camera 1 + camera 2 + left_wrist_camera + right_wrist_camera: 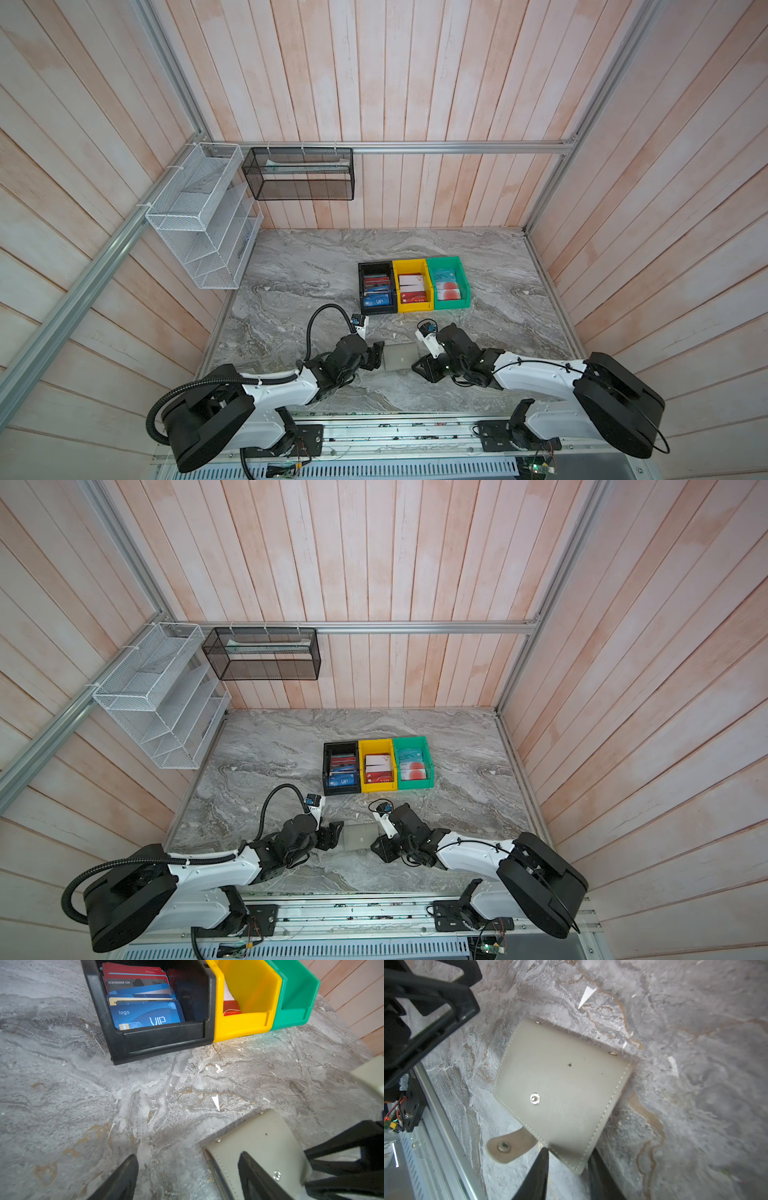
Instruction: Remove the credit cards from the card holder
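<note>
While holder (560, 1084) is lying shut | you are poising left gripper (189, 1155) wide at its left edge | right gripper (569, 1150) narrow round near-right corner, probably steadying; grip unclear

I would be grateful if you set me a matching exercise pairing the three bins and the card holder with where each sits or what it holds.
Things:
1. black bin
2. yellow bin
3. green bin
4. card holder

Descriptions:
A. middle of the row
B. flat on the table, tab undone
C. blue VIP card in front
D. pale cards with red circles

Pairs: 1-C, 2-A, 3-D, 4-B.
</note>
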Robot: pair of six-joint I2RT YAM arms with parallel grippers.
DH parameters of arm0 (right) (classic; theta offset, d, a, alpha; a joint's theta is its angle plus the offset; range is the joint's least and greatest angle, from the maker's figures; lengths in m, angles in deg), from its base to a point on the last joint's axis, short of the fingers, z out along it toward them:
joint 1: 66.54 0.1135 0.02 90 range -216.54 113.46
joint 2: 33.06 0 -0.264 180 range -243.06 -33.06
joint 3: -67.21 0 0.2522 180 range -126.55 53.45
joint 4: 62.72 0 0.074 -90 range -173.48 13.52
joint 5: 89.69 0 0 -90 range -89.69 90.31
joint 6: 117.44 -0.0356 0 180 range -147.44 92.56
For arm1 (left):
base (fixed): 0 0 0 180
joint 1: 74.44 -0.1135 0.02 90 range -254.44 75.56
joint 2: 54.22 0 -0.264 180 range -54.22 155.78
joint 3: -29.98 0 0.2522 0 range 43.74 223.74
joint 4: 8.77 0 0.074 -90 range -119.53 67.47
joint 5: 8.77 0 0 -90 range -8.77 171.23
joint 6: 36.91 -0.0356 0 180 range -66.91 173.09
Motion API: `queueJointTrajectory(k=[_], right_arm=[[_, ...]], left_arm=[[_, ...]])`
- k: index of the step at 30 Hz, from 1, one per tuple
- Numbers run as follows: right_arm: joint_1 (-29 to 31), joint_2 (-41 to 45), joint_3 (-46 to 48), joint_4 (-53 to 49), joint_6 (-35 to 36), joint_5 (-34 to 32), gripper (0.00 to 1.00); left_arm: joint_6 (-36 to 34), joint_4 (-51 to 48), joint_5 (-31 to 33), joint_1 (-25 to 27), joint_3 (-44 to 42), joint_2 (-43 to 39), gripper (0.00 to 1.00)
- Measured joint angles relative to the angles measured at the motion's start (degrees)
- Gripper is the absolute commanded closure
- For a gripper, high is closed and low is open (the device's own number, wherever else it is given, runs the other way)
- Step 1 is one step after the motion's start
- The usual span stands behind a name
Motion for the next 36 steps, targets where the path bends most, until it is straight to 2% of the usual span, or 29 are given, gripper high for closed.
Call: queueJointTrajectory(k=[10, 26, 36], right_arm=[[-0.02, -4.44, -6.58, 2.47, 2.01, 2.1, 0.67], [-5.03, -21.07, -22.16, 0.55, 9.51, 7.87, 0.67], [-6.21, -22.23, -29.49, -2.56, 12.74, 11.08, 0.66]], left_arm=[[0.07, -3.58, 0.79, -0.57, 0.0, 0.0, 0.22], [0.33, -5.92, 0.02, -2.45, -1.27, -0.57, 0.22], [1.36, -12.57, -1.09, -3.87, -2.58, -9.46, 0.22]])
